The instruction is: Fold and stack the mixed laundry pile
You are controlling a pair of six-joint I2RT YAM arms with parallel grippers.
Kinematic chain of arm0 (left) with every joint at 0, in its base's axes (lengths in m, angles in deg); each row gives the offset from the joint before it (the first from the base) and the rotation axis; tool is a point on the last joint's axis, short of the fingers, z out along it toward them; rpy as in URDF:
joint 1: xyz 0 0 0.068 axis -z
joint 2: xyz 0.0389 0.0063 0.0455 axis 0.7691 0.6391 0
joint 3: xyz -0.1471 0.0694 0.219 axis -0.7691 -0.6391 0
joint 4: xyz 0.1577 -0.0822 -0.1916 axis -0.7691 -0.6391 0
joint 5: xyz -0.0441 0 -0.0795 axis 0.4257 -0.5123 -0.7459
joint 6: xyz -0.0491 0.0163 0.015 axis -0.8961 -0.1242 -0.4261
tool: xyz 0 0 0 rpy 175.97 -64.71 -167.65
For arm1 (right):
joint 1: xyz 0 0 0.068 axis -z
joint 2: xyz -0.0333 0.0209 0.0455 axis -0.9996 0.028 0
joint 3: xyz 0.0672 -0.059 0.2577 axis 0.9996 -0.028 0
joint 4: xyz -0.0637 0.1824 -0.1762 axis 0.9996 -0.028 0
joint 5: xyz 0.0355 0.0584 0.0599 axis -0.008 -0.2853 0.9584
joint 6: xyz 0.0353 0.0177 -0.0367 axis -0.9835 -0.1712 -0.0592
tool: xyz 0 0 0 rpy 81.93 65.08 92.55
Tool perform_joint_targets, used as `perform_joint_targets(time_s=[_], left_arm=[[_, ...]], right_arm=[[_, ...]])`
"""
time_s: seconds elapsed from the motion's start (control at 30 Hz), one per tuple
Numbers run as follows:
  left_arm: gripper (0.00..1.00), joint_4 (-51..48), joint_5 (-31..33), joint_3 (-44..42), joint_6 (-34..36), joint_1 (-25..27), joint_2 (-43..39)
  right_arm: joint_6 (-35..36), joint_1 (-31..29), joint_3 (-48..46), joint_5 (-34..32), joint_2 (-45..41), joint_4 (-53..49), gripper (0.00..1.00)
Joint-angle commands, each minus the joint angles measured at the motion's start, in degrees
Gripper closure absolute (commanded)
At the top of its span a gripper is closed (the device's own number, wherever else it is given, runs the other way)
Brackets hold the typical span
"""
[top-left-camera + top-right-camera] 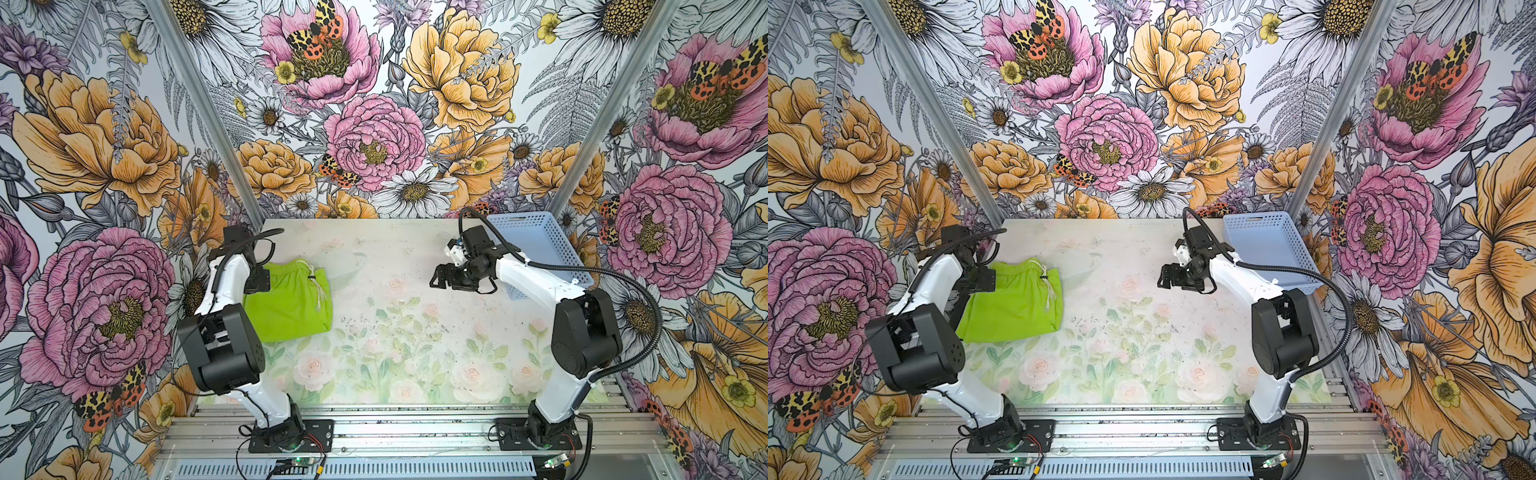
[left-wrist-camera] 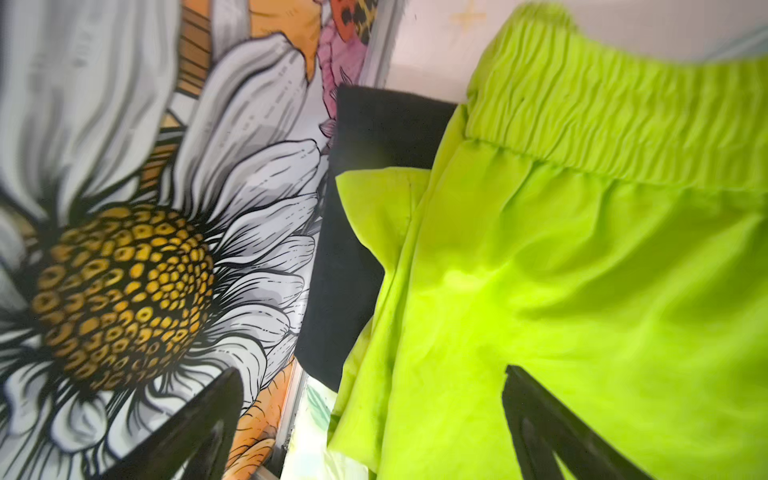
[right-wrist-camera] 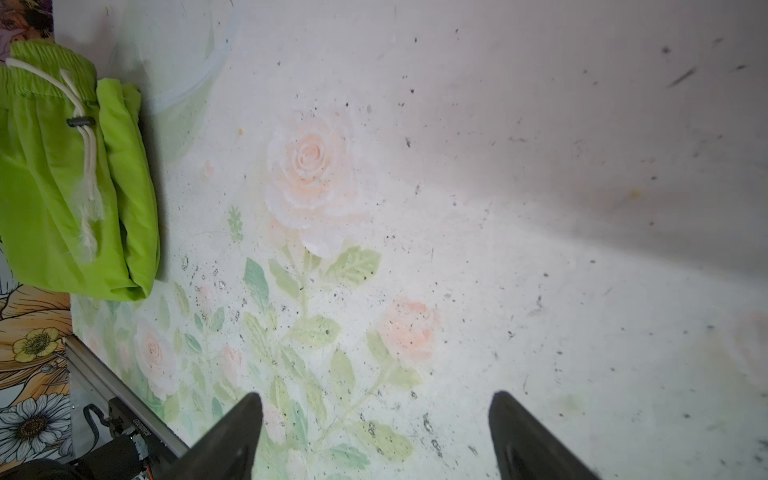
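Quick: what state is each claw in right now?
Left claw: open, holding nothing, at the edge of the green shorts.
Right claw: open, empty, above the table.

Lime-green shorts folded, drawstring up, table left side; black T-shirt seemingly folded beneath.

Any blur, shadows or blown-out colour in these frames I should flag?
Left wrist view: smeared, worst on the wallpaper daisy; lime-green shorts oversaturated, black T-shirt crushed to flat black. Right wrist view: table sharp, broad soft shadow over part of it, fingers out of focus. Both top views: sharp, evenly lit.
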Motion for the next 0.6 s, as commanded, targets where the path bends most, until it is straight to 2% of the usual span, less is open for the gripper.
perform_joint_targets(time_s=[0.0, 0.13, 0.3, 0.4, 0.57], left_arm=[[0.01, 7.3, -7.6, -5.5, -2.3, 1.7, -5.2], [0.01, 17.0, -19.2, -15.3, -4.8, 3.2, -14.7], [0.01, 32.6, -27.9, -29.5, -8.0, 5.7, -25.2], [0.01, 42.4, -30.0, -36.6, -9.3, 7.3, -27.4], [0.01, 54.9, -33.0, -42.1, -9.7, 10.8, -23.6]], right_arm=[[1.5, 1.2, -1.3, -4.2, -4.6, 2.8, 0.10], [3.8, 2.5, -4.5, -10.1, -8.7, 5.9, 0.01], [6.9, 4.6, -11.3, -21.3, -15.3, 13.9, 0.01], [8.8, 6.4, -17.4, -27.7, -18.2, 21.8, 0.00], [14.2, 10.4, -26.9, -32.3, -20.1, 36.0, 0.00]])
